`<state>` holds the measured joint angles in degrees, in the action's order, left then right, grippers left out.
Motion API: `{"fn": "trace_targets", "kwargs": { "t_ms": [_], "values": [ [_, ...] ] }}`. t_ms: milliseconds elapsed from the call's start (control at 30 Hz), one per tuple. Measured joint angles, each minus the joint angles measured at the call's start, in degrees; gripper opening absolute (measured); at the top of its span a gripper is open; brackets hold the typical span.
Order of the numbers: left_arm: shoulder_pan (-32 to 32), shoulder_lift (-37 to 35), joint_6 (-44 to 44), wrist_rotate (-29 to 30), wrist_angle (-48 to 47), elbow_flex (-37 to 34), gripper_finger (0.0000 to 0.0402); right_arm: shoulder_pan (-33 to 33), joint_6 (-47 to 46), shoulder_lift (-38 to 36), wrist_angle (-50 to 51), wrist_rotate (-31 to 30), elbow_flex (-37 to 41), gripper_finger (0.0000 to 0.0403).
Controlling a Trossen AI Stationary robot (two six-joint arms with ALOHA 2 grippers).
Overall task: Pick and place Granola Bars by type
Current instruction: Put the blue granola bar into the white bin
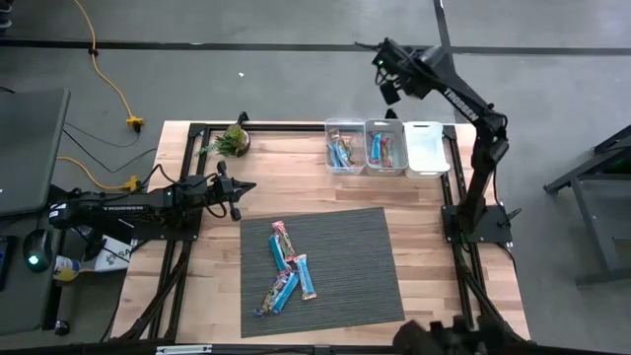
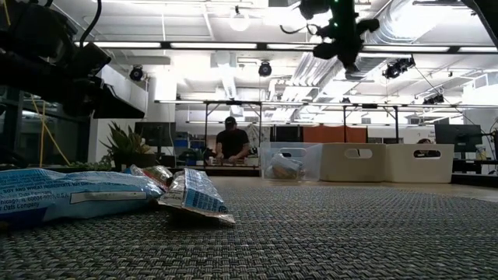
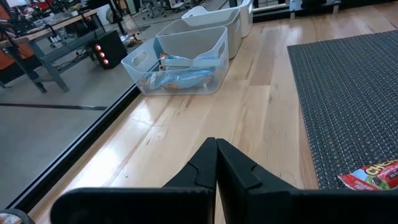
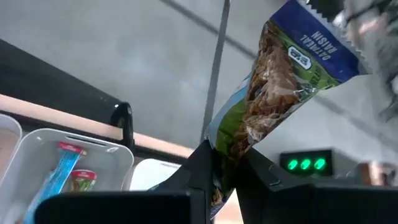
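Several granola bars in blue, pink and green wrappers (image 1: 286,271) lie flat on a grey woven mat (image 1: 345,237); two of them show close up in the low view (image 2: 191,194). At the table's far edge stand a clear bin holding blue bars (image 1: 342,150), a grey-beige bin holding blue and red bars (image 1: 385,148), and a white bin (image 1: 427,148). My right gripper (image 4: 227,180) is raised high near the bins' far side and is shut on a green-and-blue bar (image 4: 280,87). My left gripper (image 3: 216,162) rests shut over the bare wood left of the mat. My right gripper pinches one end of the green-and-blue bar (image 4: 219,149) between its two fingers. The rest of the wrapper sticks out past the fingertips, lifted clear of everything. The fingers slant downward, high above the far edge.
A small potted plant (image 1: 235,140) stands at the far left of the table. A red-wrapped bar (image 3: 373,177) lies at the mat's edge near my left gripper. A person (image 2: 231,144) is at a bench in the room beyond. A yellow cable (image 1: 113,94) runs across the floor.
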<state>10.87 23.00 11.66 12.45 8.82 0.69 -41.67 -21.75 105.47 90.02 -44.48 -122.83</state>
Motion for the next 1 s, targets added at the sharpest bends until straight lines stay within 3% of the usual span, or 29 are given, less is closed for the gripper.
{"fn": "trace_targets", "kwargs": {
  "t_ms": [200, 333, 433, 833, 1000],
  "values": [
    [0.0, 0.0, 0.0, 0.0, 0.0, 0.0, 0.0001, -5.1, -2.3, -0.2, 0.0, 5.1, 0.0, 0.0036],
    [0.0, 0.0, 0.0, 0.0, 0.0, 0.0, 0.0001, -7.4, -2.5, -0.4, 0.0, 8.2, 4.2, 0.0036],
    [0.0, 0.0, 0.0, 0.0, 0.0, 0.0, 0.0001, -8.0, -2.5, -1.0, 0.1, 10.3, 10.6, 0.004],
    [0.0, 0.0, 0.0, 0.0, 0.0, 0.0, 0.0001, -7.8, -0.8, -8.6, -2.8, 9.1, 42.8, 0.0032],
    [0.0, 0.0, 0.0, 0.0, 0.0, 0.0, 0.0001, -7.3, 0.2, -12.7, -10.1, 15.9, 52.4, 0.0038]
  ]
}}
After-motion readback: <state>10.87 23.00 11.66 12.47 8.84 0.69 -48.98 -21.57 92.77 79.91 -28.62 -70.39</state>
